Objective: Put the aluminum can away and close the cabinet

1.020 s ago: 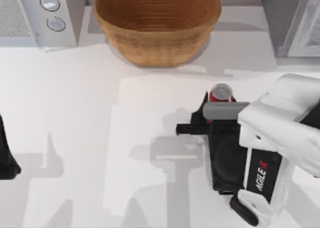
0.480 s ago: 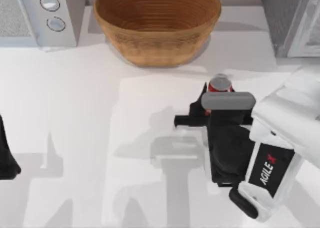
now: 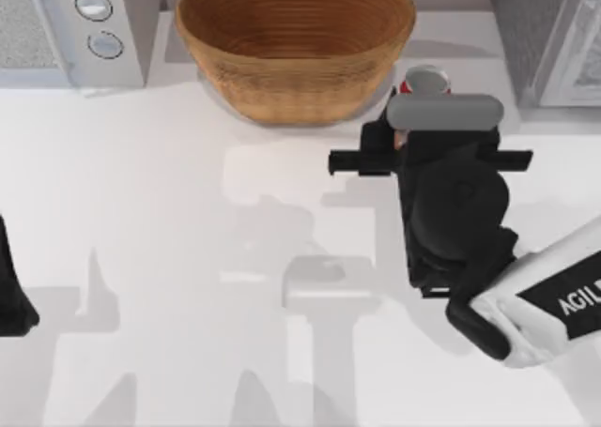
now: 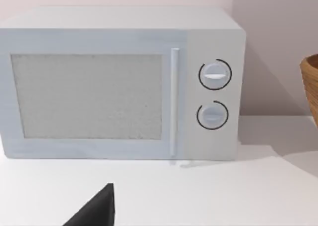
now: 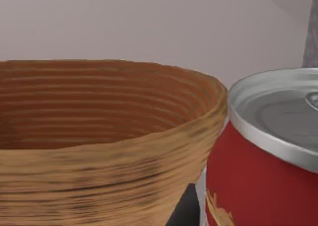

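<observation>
The aluminum can (image 3: 424,80) is red with a silver top and hangs above the table at the back right, just right of the wicker bowl (image 3: 296,42). My right gripper (image 3: 414,129) is shut on it from the near side, and its black body hides most of the can's side. In the right wrist view the can (image 5: 268,161) is very close, with the bowl's rim (image 5: 109,151) beside it. The grey cabinet (image 3: 535,38) stands at the back right corner, with a pale door panel (image 3: 584,52) at its right. My left arm (image 3: 11,296) is parked at the left edge.
A white microwave (image 3: 66,28) with two dials stands at the back left, and the left wrist view faces its front (image 4: 119,82). The wicker bowl sits between the microwave and the cabinet.
My right gripper has carried the can away from the table's middle toward the back right, nearer the cabinet and beside the bowl. The left arm has not moved.
</observation>
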